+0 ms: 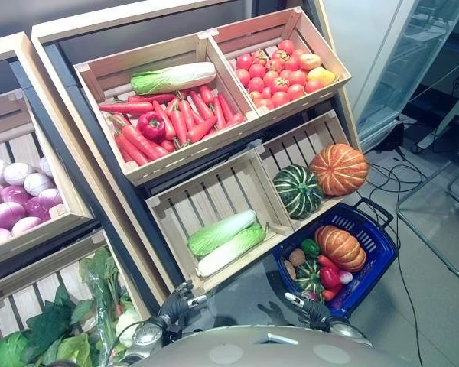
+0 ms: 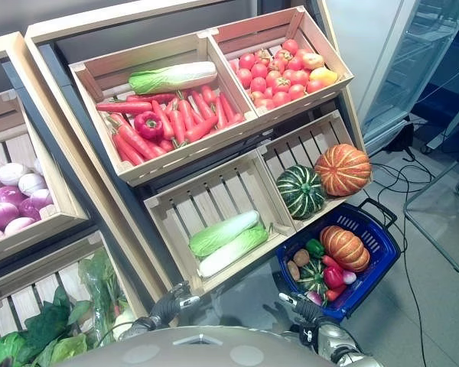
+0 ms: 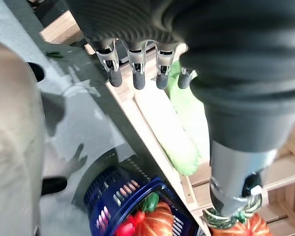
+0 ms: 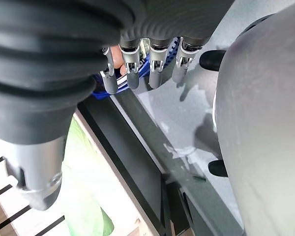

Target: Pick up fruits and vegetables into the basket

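A tiered wooden produce stand (image 1: 149, 200) is seen across the head views, its slatted crates stepping down from 11 o'clock toward 5 o'clock. The top crates are stocked with red carrots (image 1: 176, 122), a napa cabbage (image 1: 173, 77) and a red bell pepper (image 1: 151, 125), and beside them with tomatoes (image 1: 269, 75). In the lower tier, two napa cabbages (image 1: 226, 240) are laid in one crate, while a striped green squash (image 1: 297, 191) and an orange pumpkin (image 1: 338, 169) are set touching each other in the next. Pale purple onions (image 1: 15, 200) are piled at 9 o'clock and leafy greens (image 1: 57, 329) at 7 o'clock.

On the floor at 5 o'clock, just beside the stand, a blue shopping basket (image 1: 376, 246) is already part-filled: an orange pumpkin, a small green squash, red and green peppers and a brownish potato-like piece are held in it. The task is judged well under way, with most of the stock left on the shelves.

Both hands are held low at 6 o'clock, near the body. The left hand (image 1: 176, 303) is shown with fingers relaxed and nothing grasped, the lower-tier cabbages lying past its fingertips (image 3: 137, 78). The right hand (image 1: 306, 307) is likewise slack and empty, poised near the basket.
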Motion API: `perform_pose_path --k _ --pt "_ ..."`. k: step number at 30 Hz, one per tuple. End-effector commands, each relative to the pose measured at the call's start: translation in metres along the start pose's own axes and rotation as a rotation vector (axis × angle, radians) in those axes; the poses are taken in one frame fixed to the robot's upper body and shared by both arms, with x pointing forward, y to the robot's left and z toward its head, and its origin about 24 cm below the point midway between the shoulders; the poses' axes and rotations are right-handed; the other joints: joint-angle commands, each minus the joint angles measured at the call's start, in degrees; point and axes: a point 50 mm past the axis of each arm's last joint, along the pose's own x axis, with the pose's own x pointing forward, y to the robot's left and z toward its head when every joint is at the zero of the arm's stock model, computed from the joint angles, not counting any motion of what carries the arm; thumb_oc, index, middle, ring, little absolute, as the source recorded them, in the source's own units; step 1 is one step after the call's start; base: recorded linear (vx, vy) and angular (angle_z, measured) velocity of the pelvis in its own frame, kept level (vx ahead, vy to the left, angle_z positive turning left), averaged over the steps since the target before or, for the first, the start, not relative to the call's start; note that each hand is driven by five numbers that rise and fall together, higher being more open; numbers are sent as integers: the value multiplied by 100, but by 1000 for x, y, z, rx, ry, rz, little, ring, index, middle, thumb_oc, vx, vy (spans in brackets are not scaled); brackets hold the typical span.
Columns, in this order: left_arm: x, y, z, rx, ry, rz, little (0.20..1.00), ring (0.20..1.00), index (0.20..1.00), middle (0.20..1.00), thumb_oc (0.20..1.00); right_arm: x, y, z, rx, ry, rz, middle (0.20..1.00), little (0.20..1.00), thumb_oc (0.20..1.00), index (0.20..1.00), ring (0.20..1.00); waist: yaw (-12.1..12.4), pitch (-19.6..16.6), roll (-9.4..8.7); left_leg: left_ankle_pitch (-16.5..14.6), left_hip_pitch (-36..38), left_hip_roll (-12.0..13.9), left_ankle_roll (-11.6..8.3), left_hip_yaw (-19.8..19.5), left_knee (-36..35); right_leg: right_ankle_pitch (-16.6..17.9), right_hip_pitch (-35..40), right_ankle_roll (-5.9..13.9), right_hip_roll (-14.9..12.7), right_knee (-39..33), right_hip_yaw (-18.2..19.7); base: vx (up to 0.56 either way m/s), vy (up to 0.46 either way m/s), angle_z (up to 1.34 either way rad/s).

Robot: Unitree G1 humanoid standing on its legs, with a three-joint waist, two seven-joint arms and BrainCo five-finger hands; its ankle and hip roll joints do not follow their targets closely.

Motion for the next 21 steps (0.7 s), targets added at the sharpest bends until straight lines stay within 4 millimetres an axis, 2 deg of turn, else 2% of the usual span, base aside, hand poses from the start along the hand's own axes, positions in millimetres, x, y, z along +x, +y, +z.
perform_pose_path --k 1,7,9,10,14,19,21 --pt "16 3 49 170 -209 31 1000 1000 1000 1000 1000 9 11 32 -50 -100 15 1000 1000 1000 1000 1000 49 343 -225 -106 54 -173 317 13 46 9 248 34 -196 147 -117 0 0 0" --pt "11 13 97 486 -496 223 1000 1000 1000 1000 1000 6 5 61 -34 -261 -16 1000 1000 1000 1000 1000 74 445 -240 -95 3 -156 310 -25 60 0 217 22 -195 165 -96 6 -7 1" --pt "9 16 102 517 -526 237 1000 1000 1000 1000 1000 5 4 65 -28 -289 -19 1000 1000 1000 1000 1000 67 460 -244 -86 -8 -151 310 -23 65 5 207 22 -197 172 -88 22 -17 3" --pt "5 19 114 565 -592 255 1000 1000 1000 1000 1000 1 3 76 -20 -358 -26 1000 1000 1000 1000 1000 44 490 -247 -79 -25 -135 310 -23 66 1 176 17 -201 194 -73 41 -17 3" --pt "-6 25 126 674 -677 305 1000 1000 1000 1000 1000 -9 3 93 -25 -487 -46 1000 1000 1000 1000 1000 -36 531 -246 -55 -51 -95 307 -12 66 -19 135 40 -235 261 -46 76 -25 2" --pt "-15 37 140 691 -716 373 1000 1000 1000 1000 1000 -24 4 114 -18 -616 -63 1000 1000 1000 1000 1000 -144 623 -226 -18 -130 -43 307 -8 89 -83 -10 51 -296 453 -21 45 -19 1" --pt "-19 44 151 701 -727 437 1000 1000 1000 1000 1000 -38 6 132 -30 -725 -82 1000 1000 1000 1000 1000 -224 766 -186 19 -262 -38 301 -49 127 -123 -209 46 -345 619 25 0 0 0"
